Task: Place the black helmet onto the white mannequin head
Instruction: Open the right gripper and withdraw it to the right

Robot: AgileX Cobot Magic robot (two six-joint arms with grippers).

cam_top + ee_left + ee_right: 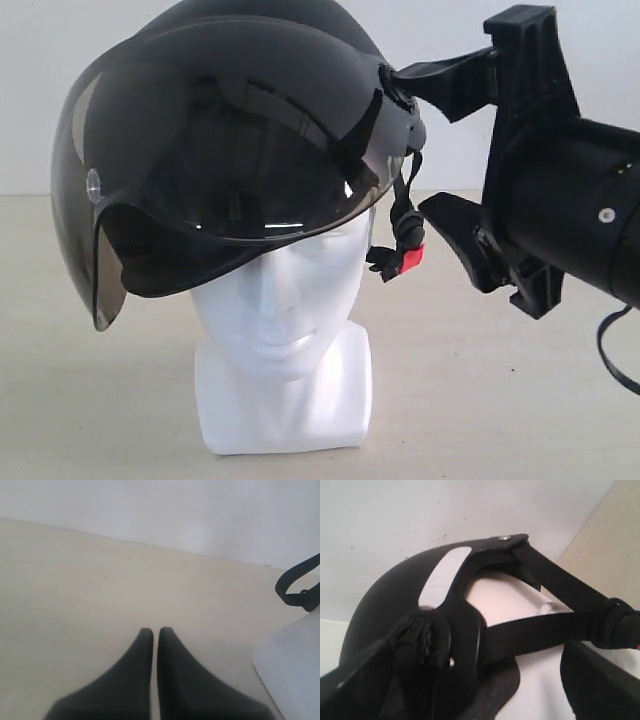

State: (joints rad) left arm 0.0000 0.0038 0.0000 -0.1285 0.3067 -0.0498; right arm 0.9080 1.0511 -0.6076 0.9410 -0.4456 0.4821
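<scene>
The black helmet (240, 90) is seated on the white mannequin head (285, 330), which is stood on the table (500, 400). The right gripper (412, 140) is held released, jaws spread wide at the helmet's side: the upper finger is seen touching the shell, the lower one just beside the hanging chin strap (403, 215). The left gripper (155, 630) is clenched on nothing

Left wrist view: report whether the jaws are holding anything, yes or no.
No: the left gripper has its jaws pressed together with nothing between them, and only the table shows beyond their tips.
</scene>
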